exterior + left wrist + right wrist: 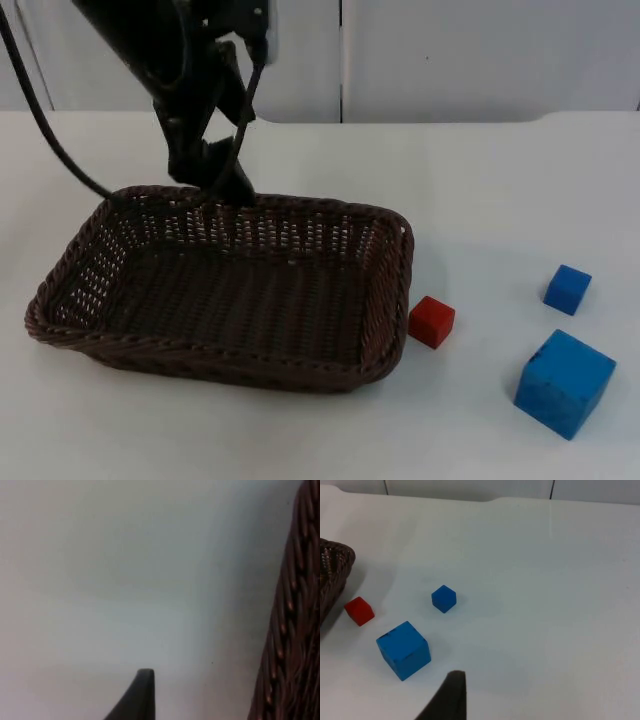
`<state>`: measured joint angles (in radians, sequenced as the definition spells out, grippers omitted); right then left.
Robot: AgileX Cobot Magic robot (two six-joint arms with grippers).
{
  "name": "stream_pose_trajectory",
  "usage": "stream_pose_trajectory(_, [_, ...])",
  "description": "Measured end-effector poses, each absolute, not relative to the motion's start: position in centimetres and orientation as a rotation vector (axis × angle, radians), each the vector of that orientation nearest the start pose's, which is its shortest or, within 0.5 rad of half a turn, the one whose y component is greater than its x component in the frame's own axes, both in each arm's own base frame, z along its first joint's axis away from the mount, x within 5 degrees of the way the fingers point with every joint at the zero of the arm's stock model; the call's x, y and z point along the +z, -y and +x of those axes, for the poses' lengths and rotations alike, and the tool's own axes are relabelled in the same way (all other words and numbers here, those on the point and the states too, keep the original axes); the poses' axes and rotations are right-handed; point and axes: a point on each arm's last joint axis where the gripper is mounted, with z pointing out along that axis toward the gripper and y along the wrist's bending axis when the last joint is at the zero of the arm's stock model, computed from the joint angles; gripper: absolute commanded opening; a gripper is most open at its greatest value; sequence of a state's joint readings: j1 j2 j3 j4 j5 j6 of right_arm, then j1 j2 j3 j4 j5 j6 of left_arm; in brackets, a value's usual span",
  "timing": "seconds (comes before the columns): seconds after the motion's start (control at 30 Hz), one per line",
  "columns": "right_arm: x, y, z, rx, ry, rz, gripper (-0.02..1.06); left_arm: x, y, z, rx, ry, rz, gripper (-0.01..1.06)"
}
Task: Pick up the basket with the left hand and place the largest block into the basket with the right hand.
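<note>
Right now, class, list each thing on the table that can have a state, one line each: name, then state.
basket: empty, resting on the table.
left pincer: at the basket's far rim.
large blue block: on the table, outside the basket.
small blue block: on the table, untouched.
red block: on the table, beside the basket's side.

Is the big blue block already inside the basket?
No: the big blue block sits on the table, apart from the basket, beyond the red block.
</note>
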<state>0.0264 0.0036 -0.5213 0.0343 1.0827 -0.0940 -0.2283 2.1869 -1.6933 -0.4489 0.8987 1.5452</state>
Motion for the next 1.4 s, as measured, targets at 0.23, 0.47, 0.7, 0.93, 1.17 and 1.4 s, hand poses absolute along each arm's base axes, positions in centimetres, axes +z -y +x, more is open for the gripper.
stream_pose_trajectory(0.23, [28.1,-0.3,-0.8,-0.001,-2.044,-0.126,1.05,13.9,13.5,44.4,-0.242,-1.954,1.929,1.03])
stream_pose_trajectory(0.47, [28.1,-0.3,-0.8,-0.001,-2.044,-0.126,1.05,10.4,13.7,44.3,-0.263,-1.978,2.009,1.03])
stream_pose_trajectory(0.7, [28.1,-0.3,-0.8,-0.001,-2.044,-0.126,1.05,9.3,13.9,44.3,-0.253,-1.973,2.027,1.03])
stream_pose_trajectory(0.93, [28.1,-0.3,-0.8,-0.001,-2.044,-0.126,1.05,9.3,13.9,44.4,-0.251,-1.973,2.026,0.88])
stream_pose_trajectory(1.17, [28.1,-0.3,-0.8,-0.001,-2.044,-0.126,1.05,9.3,13.8,44.4,-0.248,-1.975,2.024,0.37])
stream_pose_trajectory(1.4, [28.1,-0.3,-0.8,-0.001,-2.044,-0.126,1.05,9.3,13.8,44.1,-0.286,-2.016,2.014,0.00])
